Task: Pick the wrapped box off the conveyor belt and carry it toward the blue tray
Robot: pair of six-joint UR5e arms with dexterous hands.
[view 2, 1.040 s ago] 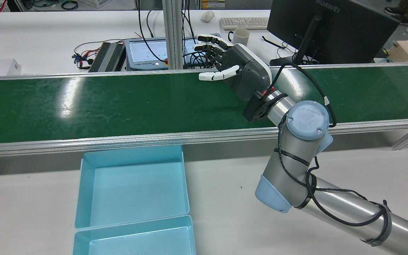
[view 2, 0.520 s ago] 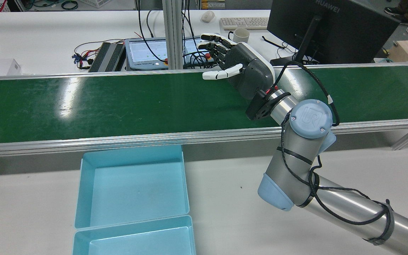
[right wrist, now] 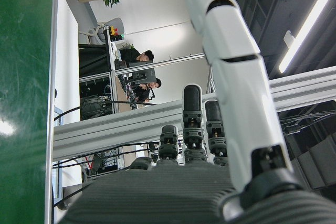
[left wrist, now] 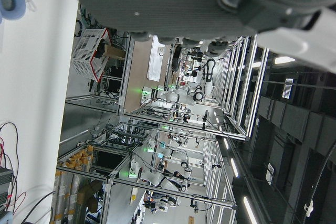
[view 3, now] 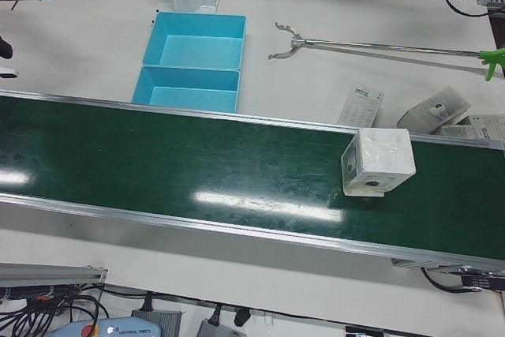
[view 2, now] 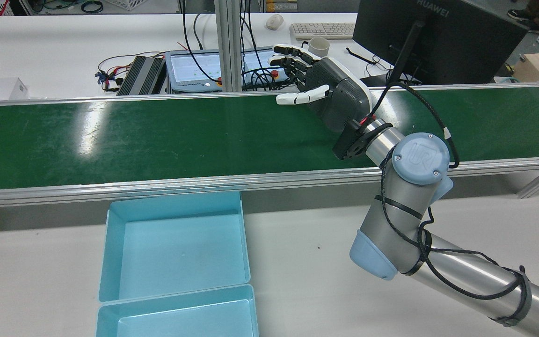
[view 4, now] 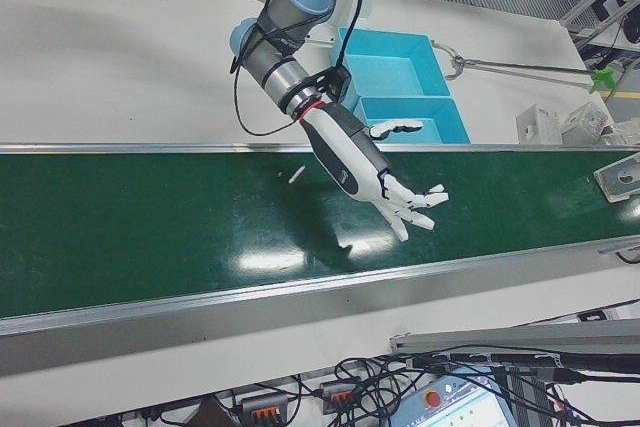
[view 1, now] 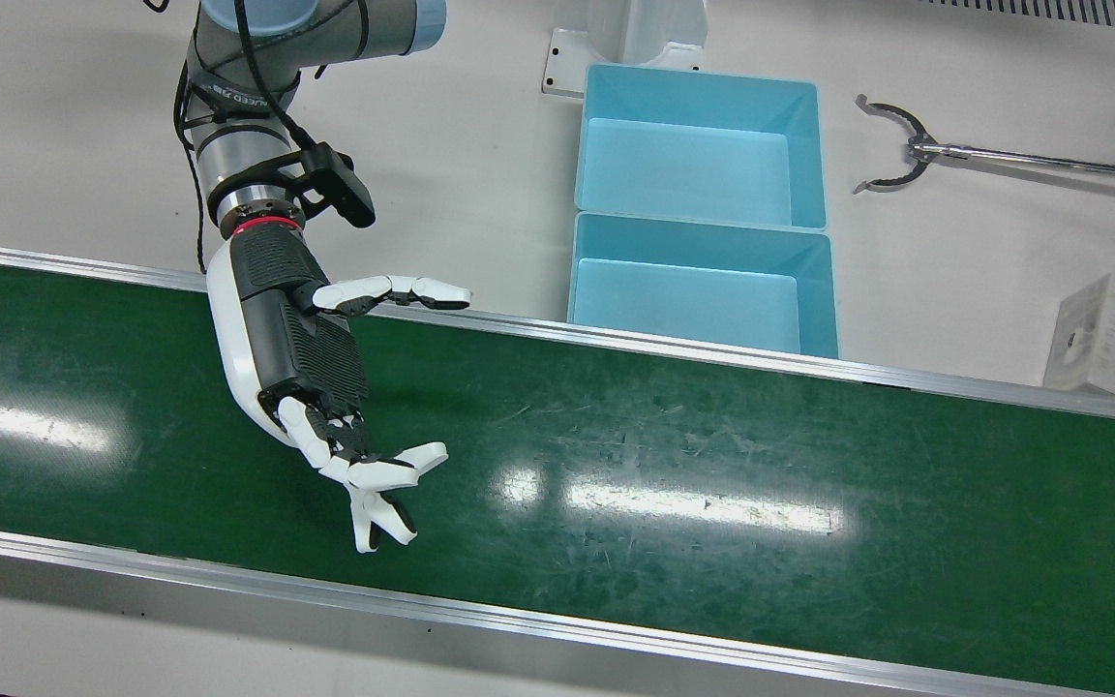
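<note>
The wrapped box sits on the green conveyor belt, resting flat with a round mark on its near face; in the left-front view it lies far along the belt from the blue tray, on the side away from the robot's right arm. Nothing touches it. The tray stands on the white table just beside the belt's robot-side rail, two compartments end to end, both holding nothing.

The right hand hovers above the belt, well apart from the box and on the tray's other side, with its fingers spread wide and the thumb held out sideways, holding nothing. That open pose, palm facing up the belt, looks like a waiting catch: the belt can bring the box to it (a judgement, not something shown).

The box appears in the right-front view too, so its gap to the hand can be seen in a single picture. The left hand shows only as a blurred grey underside in its own camera; whether its fingers are apart or closed I cannot tell. A long grabber tool and several other wrapped packages lie on the table beyond the tray.
</note>
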